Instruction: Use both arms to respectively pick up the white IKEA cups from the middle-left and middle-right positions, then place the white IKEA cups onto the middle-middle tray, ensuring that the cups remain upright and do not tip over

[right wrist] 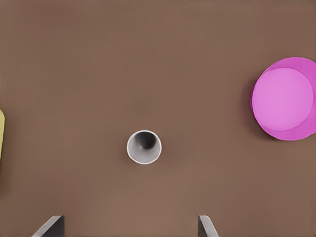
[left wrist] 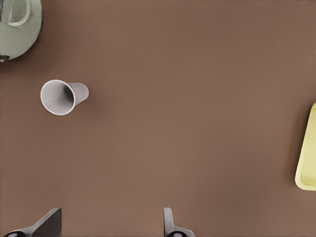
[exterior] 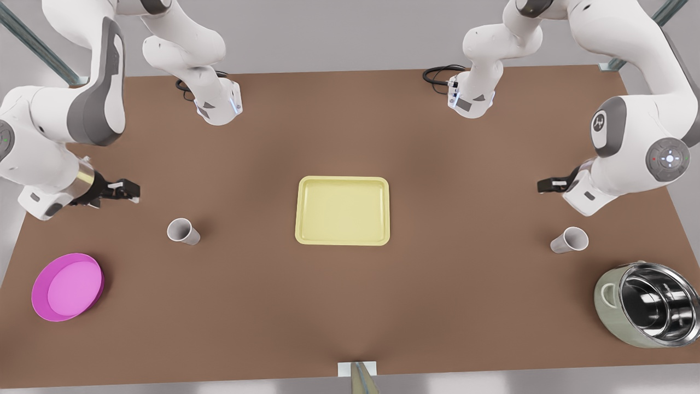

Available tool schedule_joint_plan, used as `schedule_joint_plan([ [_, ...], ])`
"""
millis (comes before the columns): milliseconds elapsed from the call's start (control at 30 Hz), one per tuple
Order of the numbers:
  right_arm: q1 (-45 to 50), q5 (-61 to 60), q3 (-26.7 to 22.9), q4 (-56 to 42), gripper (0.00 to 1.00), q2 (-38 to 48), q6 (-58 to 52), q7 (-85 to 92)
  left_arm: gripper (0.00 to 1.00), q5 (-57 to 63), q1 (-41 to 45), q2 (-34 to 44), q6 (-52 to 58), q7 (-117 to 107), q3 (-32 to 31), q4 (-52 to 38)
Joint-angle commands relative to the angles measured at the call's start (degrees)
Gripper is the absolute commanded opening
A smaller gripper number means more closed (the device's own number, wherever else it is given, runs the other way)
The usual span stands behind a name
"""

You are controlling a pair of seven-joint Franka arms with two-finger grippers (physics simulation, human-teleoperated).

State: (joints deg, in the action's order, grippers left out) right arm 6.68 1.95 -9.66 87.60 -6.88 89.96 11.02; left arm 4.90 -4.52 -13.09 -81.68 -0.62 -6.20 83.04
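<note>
Two white cups stand upright on the brown table, one (exterior: 183, 231) at the front view's left and one (exterior: 569, 239) at its right. Between them lies the pale yellow tray (exterior: 342, 241), with nothing on it. My left gripper (exterior: 542, 185) hovers at the front view's right, above and behind its cup (left wrist: 63, 97); it (left wrist: 111, 222) is open, and the tray's edge (left wrist: 308, 158) shows in the left wrist view. My right gripper (exterior: 131, 190) hovers open at the front view's left, above its cup (right wrist: 144, 146), fingers (right wrist: 52, 226) spread wide.
A magenta-pink bowl (exterior: 67, 286) sits near the front-left corner, close to the left-hand cup, also seen from the right wrist as the bowl (right wrist: 285, 98). A large steel-lined pot (exterior: 651, 312) stands at the front right, near the other cup; pot (left wrist: 17, 24).
</note>
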Motion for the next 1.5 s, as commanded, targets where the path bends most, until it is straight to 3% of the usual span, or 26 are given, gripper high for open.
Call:
schedule_joint_plan([
  [0, 0.44, 0.16, 0.00, -0.15, 1.00, -0.06, 1.80, 5.41, 1.00, 0.02, 0.03, 0.08, -3.75, -0.78, 0.05, 0.01],
  [100, 0.01, -0.45, 0.00, 0.55, 1.00, -3.66, 1.53, 5.50, 1.00, 0.02, 0.03, -1.23, -4.54, -0.43, 1.36, 0.80],
  [200, -3.25, -1.77, -0.09, 0.55, 1.00, -14.03, 7.33, 5.68, 1.00, 0.37, -6.11, -11.51, -19.20, 10.28, 4.09, 0.81],
  [400, -4.04, -4.15, 0.26, 13.03, 1.00, -14.04, 26.58, 5.41, 1.00, 0.11, -12.80, -21.63, -33.28, 12.75, 5.85, 0.72],
  [533, -4.13, -4.50, 0.35, 21.47, 1.00, -12.11, 36.07, 5.59, 1.00, 0.11, -14.73, -23.56, -35.04, 12.75, 6.29, 0.81],
  [800, -5.01, -6.34, 0.26, 24.55, 1.00, -15.53, 41.79, 5.68, 1.00, 0.37, -15.00, -26.99, -34.51, 12.84, 7.61, 5.29],
  [833, -5.01, -6.34, 0.35, 25.07, 1.00, -15.71, 42.32, 5.76, 0.97, 0.20, -15.00, -27.08, -34.51, 12.67, 7.61, 5.29],
  [867, -5.09, -6.34, 0.35, 25.69, 1.00, -15.89, 42.84, 5.85, 0.66, 0.11, -15.00, -27.08, -34.51, 12.49, 7.61, 5.29],
  [900, -5.45, -6.34, 0.35, 26.13, 1.00, -16.15, 43.37, 5.85, 0.45, 0.02, -15.00, -27.08, -34.33, 12.31, 7.61, 5.29],
  [933, -5.45, -6.34, 0.35, 27.09, 1.00, -16.24, 44.07, 5.94, 0.36, -0.15, -15.00, -26.99, -34.33, 12.14, 7.52, 5.29],
  [967, -5.45, -6.34, 0.35, 28.32, 1.00, -15.97, 45.13, 5.94, 0.35, -0.24, -15.26, -26.82, -34.25, 12.14, 7.43, 5.29],
  [1000, -5.45, -6.34, 0.35, 28.76, 1.00, -15.97, 45.30, 5.94, 0.24, -1.91, -15.17, -26.73, -33.37, 12.23, 7.43, 5.29],
  [1133, -5.36, -6.26, 0.35, 30.00, 1.00, -16.06, 47.15, 5.94, 0.21, -2.18, -14.47, -25.24, -31.79, 12.14, 7.17, 4.94],
  [1200, -4.92, -6.26, 0.35, 30.00, 1.00, -16.06, 47.15, 5.94, 0.21, -2.18, -10.43, -20.76, -29.59, 8.72, 7.08, 4.94],
  [1267, -4.74, -6.26, 0.35, 30.00, 0.99, -16.33, 47.15, 5.94, 0.21, -1.91, -2.44, -16.36, -27.39, 1.16, 7.08, 5.20],
  [1333, -4.74, -6.08, 0.44, 30.00, 0.91, -16.50, 47.06, 6.12, 0.21, -1.56, 8.37, -16.79, -24.14, -14.04, 6.64, 4.32],
  [1400, -4.74, -6.08, 0.44, 30.00, 0.84, -17.03, 47.06, 7.79, 0.21, -2.70, 13.92, -17.32, -22.64, -32.32, 2.25, 2.83],
  [1433, -4.66, -5.99, 0.44, 30.00, 0.83, -17.12, 46.89, 7.87, 0.21, -4.64, 14.18, -19.34, -22.64, -41.90, -3.20, 0.02],
  [1467, -4.65, -6.08, 0.44, 30.00, 0.76, -17.29, 46.62, 9.36, 0.21, -4.55, 14.71, -21.63, -22.73, -49.73, -7.24, -2.79],
])
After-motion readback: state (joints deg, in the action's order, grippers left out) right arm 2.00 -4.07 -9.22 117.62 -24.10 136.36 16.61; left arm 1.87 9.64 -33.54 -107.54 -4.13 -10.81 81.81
